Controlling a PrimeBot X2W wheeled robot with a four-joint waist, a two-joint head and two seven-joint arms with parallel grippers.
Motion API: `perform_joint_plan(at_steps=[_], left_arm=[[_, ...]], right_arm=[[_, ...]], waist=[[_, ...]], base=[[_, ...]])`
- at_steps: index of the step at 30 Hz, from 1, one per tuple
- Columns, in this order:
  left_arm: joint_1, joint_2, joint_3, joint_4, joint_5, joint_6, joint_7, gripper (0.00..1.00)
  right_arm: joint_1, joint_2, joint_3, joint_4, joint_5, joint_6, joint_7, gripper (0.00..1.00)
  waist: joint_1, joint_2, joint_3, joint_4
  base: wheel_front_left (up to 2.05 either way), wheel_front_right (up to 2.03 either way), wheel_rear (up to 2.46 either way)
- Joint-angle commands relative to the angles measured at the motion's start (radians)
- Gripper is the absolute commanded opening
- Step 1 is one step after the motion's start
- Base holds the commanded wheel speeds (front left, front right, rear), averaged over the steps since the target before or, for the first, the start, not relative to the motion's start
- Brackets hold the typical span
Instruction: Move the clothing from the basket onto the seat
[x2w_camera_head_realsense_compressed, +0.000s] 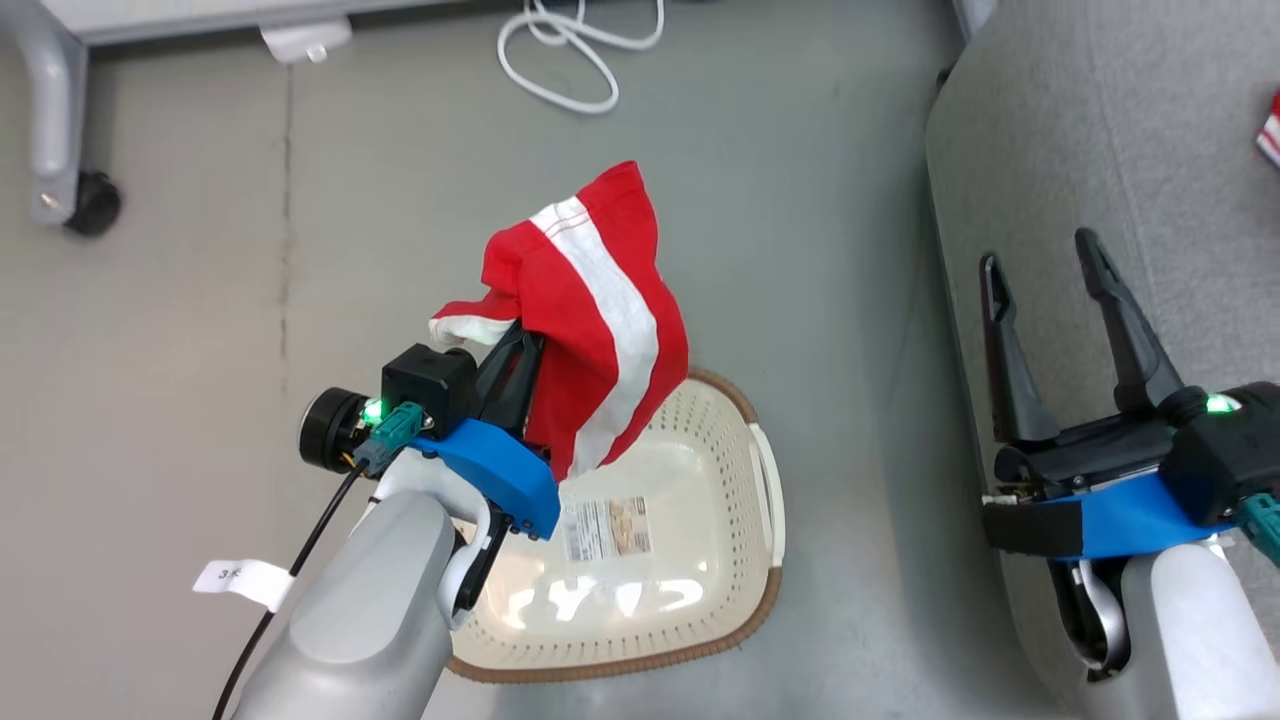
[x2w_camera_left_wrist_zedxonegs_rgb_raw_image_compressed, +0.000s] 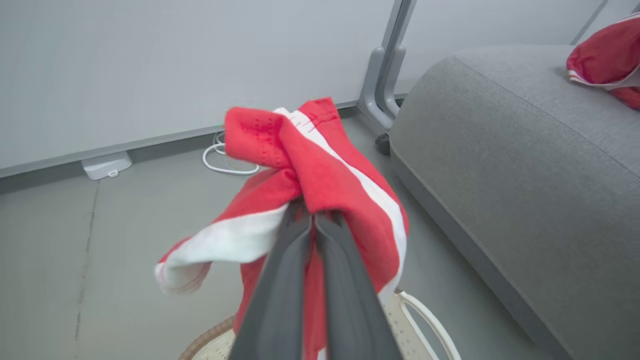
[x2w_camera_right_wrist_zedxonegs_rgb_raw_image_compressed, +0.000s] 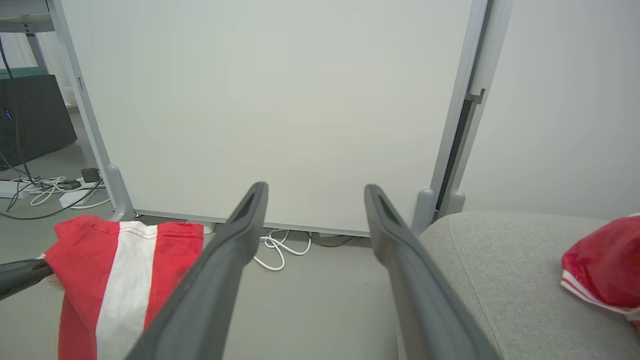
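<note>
Left hand (x2w_camera_left_wrist_zedxonegs_rgb_raw_image_compressed: 311, 216) clamped on soft red white-striped garment (x2w_camera_head_realsense_compressed: 600, 300), bunched above perforated cream basket (x2w_camera_head_realsense_compressed: 765, 590); right hand (x2w_camera_head_realsense_compressed: 1038, 250) spread wide, empty, over grey fabric sofa (x2w_camera_head_realsense_compressed: 1100, 120).

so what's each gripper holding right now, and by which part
The left gripper is shut on a red garment with white stripes, pinching a bunched fold of its fabric, hanging above the basket. The right gripper is open and holds nothing.

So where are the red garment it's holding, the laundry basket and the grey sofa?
Red striped garment (x2w_camera_head_realsense_compressed: 612, 300): head view, on its white stripe.
Laundry basket (x2w_camera_head_realsense_compressed: 740, 520): head view, on its perforated side wall.
Grey sofa (x2w_camera_head_realsense_compressed: 1100, 150): head view, on the bare seat top.
</note>
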Motion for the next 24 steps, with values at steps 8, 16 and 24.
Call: perform_joint_plan(at_steps=[8, 16, 24], left_arm=[[0.029, -0.013, 0.067, -0.142, 0.083, -0.014, -0.005, 0.00], [-0.038, -0.020, 0.055, -0.226, 0.117, -0.034, -0.005, 0.00], [-0.097, -0.017, 0.010, -0.277, 0.108, -0.043, -0.005, 0.00]], right_arm=[[0.042, -0.005, 0.019, 0.021, 0.020, 0.000, -0.001, 1.00], [0.068, -0.001, 0.027, 0.028, 0.028, 0.000, -0.001, 1.00], [0.095, 0.011, 0.032, 0.033, 0.035, 0.000, -0.001, 1.00]], waist=[[0.0002, -0.0001, -0.160, 0.023], [0.0002, -0.0001, -0.225, 0.019], [0.0002, -0.0001, -0.278, 0.010]], base=[[0.00, 0.00, 0.00], [0.00, 0.00, 0.00], [0.00, 0.00, 0.00]])
